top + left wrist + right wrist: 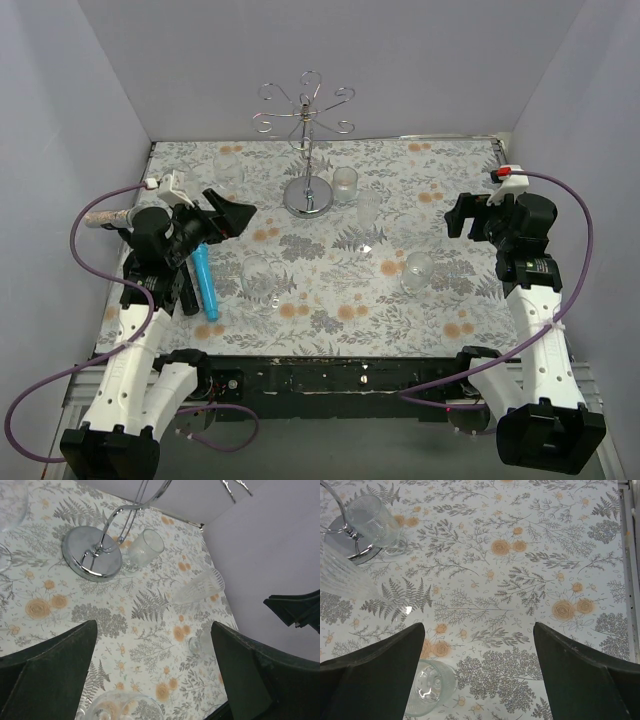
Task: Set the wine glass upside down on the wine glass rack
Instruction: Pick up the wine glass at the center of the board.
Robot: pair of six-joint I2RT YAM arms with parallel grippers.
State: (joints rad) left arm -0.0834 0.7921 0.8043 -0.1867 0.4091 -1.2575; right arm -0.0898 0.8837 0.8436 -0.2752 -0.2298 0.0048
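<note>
The wine glass rack [308,150] is shiny silver wire with curled arms on top, and its round mirrored base [92,553] stands at the back middle of the table. A clear wine glass [259,277] stands left of centre, and its rim [120,706] shows just below my left gripper [154,630]. That gripper [235,215] hovers open above the table with nothing between its fingers. On the right side, my right gripper [465,215] is also open and holds nothing. In its wrist view, my right gripper [479,630] looks down on the tablecloth and some glasses.
A short ribbed glass [345,183] and a tall ribbed glass [369,208] stand just right of the rack base. A stemmed glass sits near my right gripper. Another clear glass [228,170] stands back left. A blue tube [205,282] lies by the left arm.
</note>
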